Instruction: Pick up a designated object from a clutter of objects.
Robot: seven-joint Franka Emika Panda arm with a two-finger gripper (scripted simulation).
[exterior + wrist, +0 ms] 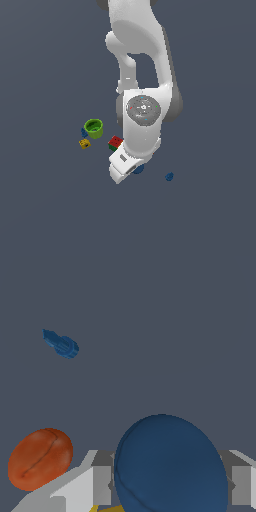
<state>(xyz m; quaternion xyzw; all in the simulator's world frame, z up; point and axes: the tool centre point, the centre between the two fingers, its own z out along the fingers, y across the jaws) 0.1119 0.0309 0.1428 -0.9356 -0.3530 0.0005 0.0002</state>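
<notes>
The smooth dark blue ball (170,466) sits between my gripper's (170,486) two grey fingers (101,483), which stand against its two sides; the gripper looks shut on it. In the exterior view only an edge of the ball (139,169) shows under the white hand (124,165), low over the floor. The orange ball (40,458) lies right beside one finger; the arm hides it in the exterior view. A sliver of yellow (107,508) shows below the ball.
The smaller lumpy blue piece (169,176) lies apart on the exterior view's right and also shows in the wrist view (61,344). On the exterior view's left are the multicoloured cube (115,143), green cup (93,128), tiny blue bit (84,132) and yellow die-like block (84,144).
</notes>
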